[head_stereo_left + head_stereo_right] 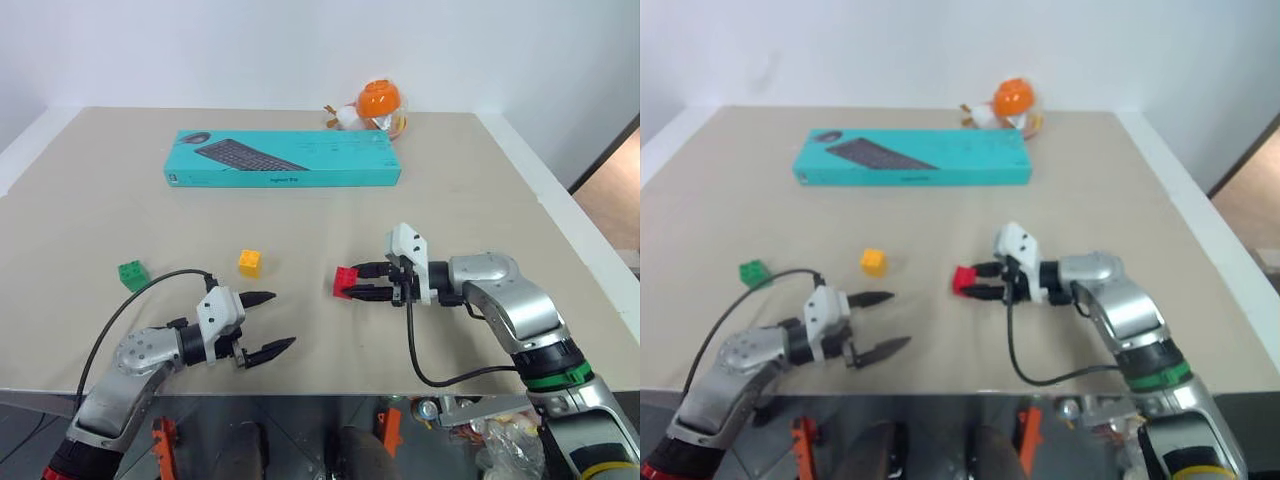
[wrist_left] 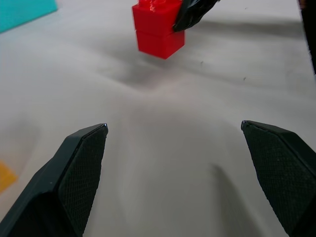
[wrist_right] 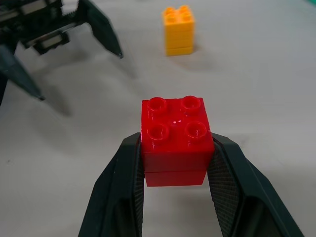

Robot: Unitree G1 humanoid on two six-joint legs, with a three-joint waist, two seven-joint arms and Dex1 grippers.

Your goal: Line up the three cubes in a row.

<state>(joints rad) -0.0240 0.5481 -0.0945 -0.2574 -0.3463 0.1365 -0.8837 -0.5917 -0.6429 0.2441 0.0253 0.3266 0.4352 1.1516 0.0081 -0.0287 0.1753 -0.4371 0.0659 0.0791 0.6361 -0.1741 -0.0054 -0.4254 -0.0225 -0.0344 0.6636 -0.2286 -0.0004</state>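
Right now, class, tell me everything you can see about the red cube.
The red cube looks like glossy plastic, built of two stacked layers, with four round studs on top. It sits upright, clamped on two opposite sides between the right gripper fingers, apparently lifted just above the table. It lies right of the yellow cube.
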